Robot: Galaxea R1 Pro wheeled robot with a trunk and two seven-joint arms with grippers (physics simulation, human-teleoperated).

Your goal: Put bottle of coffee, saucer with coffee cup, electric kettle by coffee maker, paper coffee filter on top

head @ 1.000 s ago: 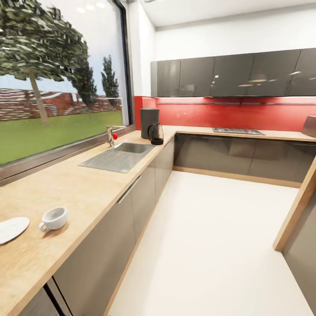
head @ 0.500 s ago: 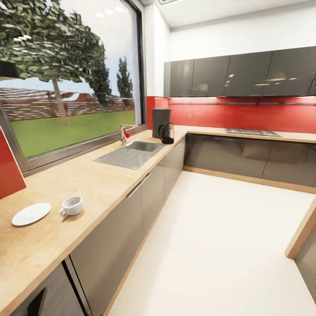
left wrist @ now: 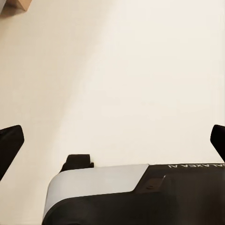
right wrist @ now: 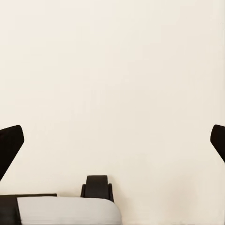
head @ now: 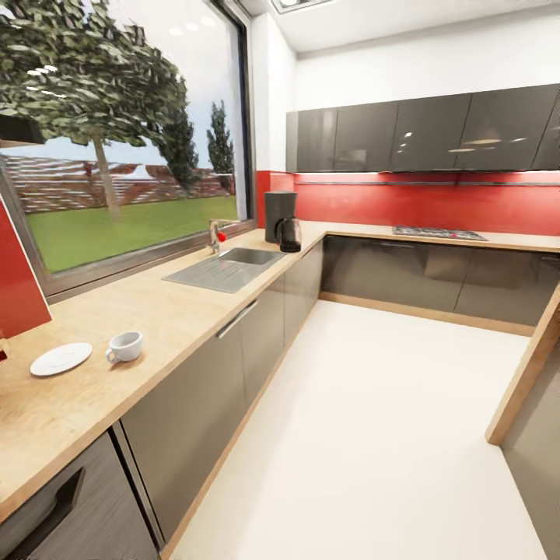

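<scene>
saucer (head: 61, 358) on wooden countertop (head: 155, 311) at near left, coffee cup (head: 124, 347) just beside it on the counter, not on it. sink (head: 225, 268) further along under window (head: 124, 132). coffee maker (head: 278, 217) in far corner, electric kettle (head: 289, 234) touching its front. left gripper (left wrist: 112, 140) spread wide, empty, over pale floor (head: 373, 435). right gripper (right wrist: 112, 140) same, spread and empty.
</scene>
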